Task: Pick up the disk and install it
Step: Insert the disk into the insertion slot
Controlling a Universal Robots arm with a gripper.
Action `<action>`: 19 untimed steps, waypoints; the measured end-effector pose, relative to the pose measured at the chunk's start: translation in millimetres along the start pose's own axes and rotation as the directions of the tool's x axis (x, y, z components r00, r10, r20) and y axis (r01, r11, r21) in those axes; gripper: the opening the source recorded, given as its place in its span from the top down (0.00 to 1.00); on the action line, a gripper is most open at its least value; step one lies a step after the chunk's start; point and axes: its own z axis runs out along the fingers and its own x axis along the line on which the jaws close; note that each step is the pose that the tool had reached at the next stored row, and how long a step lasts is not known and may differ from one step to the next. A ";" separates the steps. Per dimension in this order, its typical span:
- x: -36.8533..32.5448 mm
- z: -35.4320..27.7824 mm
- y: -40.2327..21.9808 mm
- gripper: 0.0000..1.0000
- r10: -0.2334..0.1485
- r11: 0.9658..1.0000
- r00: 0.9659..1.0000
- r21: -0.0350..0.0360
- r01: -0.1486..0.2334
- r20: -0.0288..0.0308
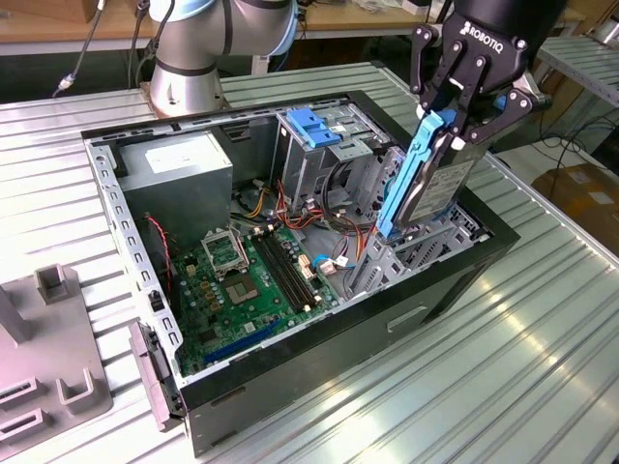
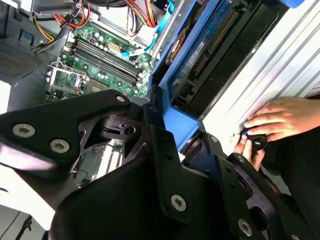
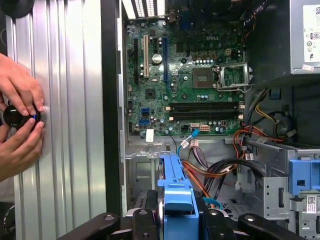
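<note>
The black robot hand is clamped shut on the upper end of the disk, a flat rectangular grey-metal hard drive in a blue plastic frame. The disk hangs tilted above the open black desktop computer case, with its lower end dipping inside the case. It looks stiff, dense and sensitive to knocks, with slick metal faces, so a firm pinch at the framed end seems safest.

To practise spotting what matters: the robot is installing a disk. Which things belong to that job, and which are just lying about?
Job: flat grey-metal disk in blue plastic frame; black gripper clamping it; open black metal computer case.
Lying about: grey slotted block; brown cardboard box.
</note>
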 end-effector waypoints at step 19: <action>2.2 9.4 -9.0 0.63 -0.002 1.000 1.000 0.000 0.002 0.000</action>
